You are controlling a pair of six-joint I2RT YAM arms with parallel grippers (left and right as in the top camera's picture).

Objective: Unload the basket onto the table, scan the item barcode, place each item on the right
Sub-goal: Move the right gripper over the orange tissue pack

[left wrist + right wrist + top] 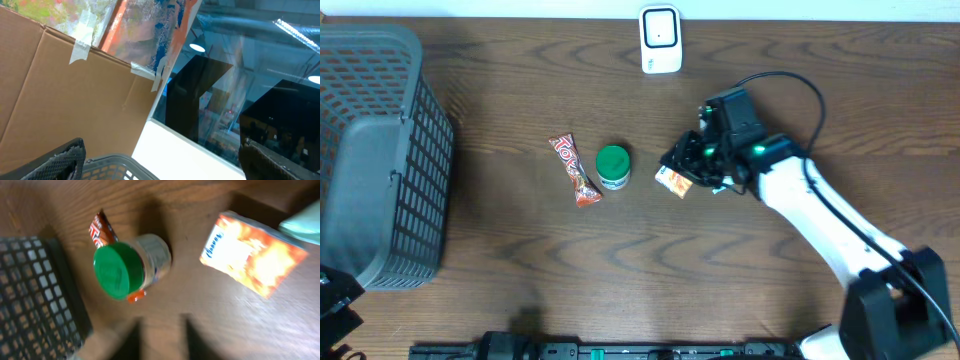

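The wooden table [770, 90] serves as a checkout counter, with the goods in a loose row along its middle, where an arm can reach them. The grey mesh basket [380, 150] fills the left end, well apart from the goods, probably as the place they go once scanned.

The right arm [830, 220] stretches from the lower right corner toward the row. The right gripper [678, 168] sits over the far edge of the orange packet [672, 181]. The wrist view is smeared, so I cannot tell how wide the jaws stand, but they do not have the packet. There the packet lies flat on the wood, off to the upper right of the blurred fingers.

The left gripper [165, 161] is parked off the front left corner by the basket, out of the way. Its camera points up at cardboard and ceiling, its fingers [60, 160] are spread wide, and it holds nothing.

The white scanner [660, 38] stands at the back edge, face toward the goods, so an item can be carried up to it.

The green-lidded jar [612, 166] stands upright just left of the packet. The candy bar [575, 170] lies flat beside the jar. The packet is not in hand, and it is not yet at the scanner.
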